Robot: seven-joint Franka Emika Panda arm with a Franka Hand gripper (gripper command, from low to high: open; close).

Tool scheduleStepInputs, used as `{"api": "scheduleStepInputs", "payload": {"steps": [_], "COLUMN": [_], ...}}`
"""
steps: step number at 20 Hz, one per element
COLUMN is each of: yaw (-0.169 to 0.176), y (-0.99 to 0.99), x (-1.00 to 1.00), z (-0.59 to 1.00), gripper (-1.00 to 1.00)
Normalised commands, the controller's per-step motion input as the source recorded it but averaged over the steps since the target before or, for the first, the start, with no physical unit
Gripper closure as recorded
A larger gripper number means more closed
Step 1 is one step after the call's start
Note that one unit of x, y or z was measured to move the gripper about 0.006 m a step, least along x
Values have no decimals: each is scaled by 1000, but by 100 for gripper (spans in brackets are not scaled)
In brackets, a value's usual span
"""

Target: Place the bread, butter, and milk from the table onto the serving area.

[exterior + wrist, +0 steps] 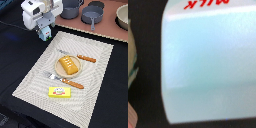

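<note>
Blue-white milk [46, 33] carton under the hand [44, 29], grip can't tell, bread [69, 65] on plate [59, 71], butter [59, 91] on placemat [95, 90]

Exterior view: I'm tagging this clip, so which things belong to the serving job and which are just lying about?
Job things:
bread, on the plate
butter, on the serving area
milk, under the gripper
table

Lying about:
pots on the counter
bowl
fork
knife
</note>
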Motion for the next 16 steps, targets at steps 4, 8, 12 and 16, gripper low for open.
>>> {"api": "scheduleStepInputs", "payload": {"steps": [4,8,12,16], "yaw": [-9,0,0,-24], "y": [112,156,150,226], "x": [-539,-479,-365,151], "z": [-364,-306,-160,538], "gripper": [100,100,100,100]}}
